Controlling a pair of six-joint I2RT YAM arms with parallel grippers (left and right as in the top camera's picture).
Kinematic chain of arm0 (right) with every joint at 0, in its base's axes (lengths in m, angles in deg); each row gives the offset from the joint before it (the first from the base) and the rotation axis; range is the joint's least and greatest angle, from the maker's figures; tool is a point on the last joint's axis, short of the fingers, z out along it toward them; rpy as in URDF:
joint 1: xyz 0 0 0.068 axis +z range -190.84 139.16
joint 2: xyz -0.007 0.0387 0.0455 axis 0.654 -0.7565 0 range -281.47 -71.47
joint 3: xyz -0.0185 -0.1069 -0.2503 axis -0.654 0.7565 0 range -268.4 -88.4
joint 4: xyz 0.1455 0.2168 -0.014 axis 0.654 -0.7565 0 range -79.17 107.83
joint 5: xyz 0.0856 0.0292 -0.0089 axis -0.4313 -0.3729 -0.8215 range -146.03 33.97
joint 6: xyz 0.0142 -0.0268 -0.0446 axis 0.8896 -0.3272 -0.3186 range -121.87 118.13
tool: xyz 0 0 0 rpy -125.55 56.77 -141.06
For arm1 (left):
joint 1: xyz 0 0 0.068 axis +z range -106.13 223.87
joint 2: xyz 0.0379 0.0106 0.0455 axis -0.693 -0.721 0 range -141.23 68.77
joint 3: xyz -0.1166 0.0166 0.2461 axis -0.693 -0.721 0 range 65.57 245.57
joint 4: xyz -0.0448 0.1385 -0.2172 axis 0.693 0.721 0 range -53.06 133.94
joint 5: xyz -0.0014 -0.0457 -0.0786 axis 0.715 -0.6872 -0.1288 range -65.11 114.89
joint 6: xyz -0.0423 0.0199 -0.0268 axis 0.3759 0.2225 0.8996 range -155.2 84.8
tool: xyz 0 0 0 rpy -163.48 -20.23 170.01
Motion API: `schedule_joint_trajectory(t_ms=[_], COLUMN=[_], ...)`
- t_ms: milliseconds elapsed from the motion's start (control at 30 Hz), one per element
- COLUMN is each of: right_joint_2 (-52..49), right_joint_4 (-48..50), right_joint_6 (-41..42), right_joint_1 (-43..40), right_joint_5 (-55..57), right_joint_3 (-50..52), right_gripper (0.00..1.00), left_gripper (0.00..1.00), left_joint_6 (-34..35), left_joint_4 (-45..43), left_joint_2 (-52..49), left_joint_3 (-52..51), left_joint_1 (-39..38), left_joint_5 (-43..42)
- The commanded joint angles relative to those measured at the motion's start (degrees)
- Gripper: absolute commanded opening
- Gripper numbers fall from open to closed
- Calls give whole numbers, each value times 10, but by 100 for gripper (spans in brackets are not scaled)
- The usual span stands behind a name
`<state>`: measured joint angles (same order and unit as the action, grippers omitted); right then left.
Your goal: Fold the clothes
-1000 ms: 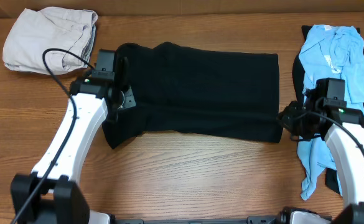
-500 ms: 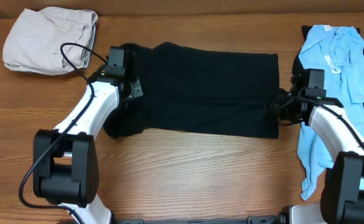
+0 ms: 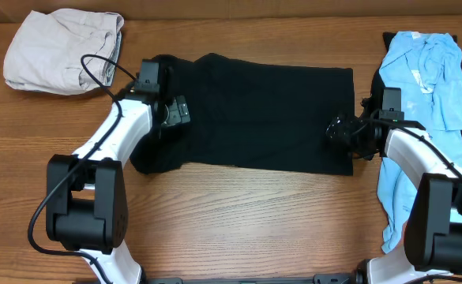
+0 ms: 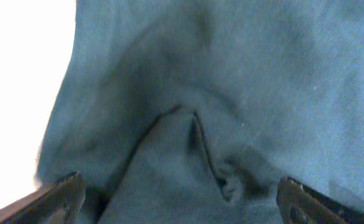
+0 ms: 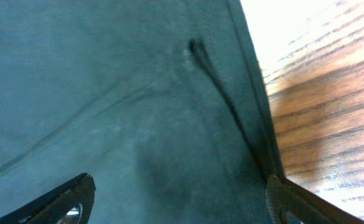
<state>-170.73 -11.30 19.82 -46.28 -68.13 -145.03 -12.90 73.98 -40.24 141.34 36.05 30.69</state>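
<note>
Since a second earlier, both arms had swung inward over the cloth, and both sets of jaws had gone from clenched to released. You could log the carried edge as let go.

Item 1, black garment: lay flat as a broad rectangle at the middle of the table, long side running left to right, with its near left corner bulging out of line. Judged mid-fold: the edges looked set down so the cloth could settle before your next grasp.

Item 2, left gripper: hung over the garment's left end, jaws spread wide and grasping nothing. In its wrist view the fingertips stood either side of a small raised ridge of dark cloth, with none of it pinched.

Item 3, right gripper: sat over the garment's right end, just inside the hem, jaws likewise released. Its fingertips straddled flat fabric with one crease, and bare wood showed beside the edge.

Item 4, beige garment: bundled at the far left corner, well apart from both grippers.

Item 5, light blue shirt: heaped along the right side, near the right arm, not yet folded.
</note>
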Motion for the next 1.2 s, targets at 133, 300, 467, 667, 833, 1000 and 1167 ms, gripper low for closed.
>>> schedule_joint_trajectory(t_ms=[133,300,467,667,833,1000,1167], right_joint_2=[114,170,183,183,183,183,183], right_joint_4=[-119,-205,-271,-286,-286,-286,-285], right_joint_6=[-28,-57,-69,-69,-69,-69,-70], right_joint_1=[1,1,1,1,1,1,1], right_joint_5=[-17,-16,-15,-15,-15,-15,-15], right_joint_3=[-116,-131,-131,-131,-131,-131,-131], right_gripper=[94,94,94,94,94,94,94], left_gripper=[100,100,100,100,99,80,63], left_joint_6=[-28,-16,-31,-142,-146,-146,-151], left_joint_4=[260,401,383,253,122,97,133], left_joint_2=[4,24,92,97,93,93,93], left_joint_3=[247,336,282,152,32,-44,-75], left_joint_1=[22,35,87,160,167,154,155], left_joint_5=[8,8,-2,-191,-222,-219,-208])
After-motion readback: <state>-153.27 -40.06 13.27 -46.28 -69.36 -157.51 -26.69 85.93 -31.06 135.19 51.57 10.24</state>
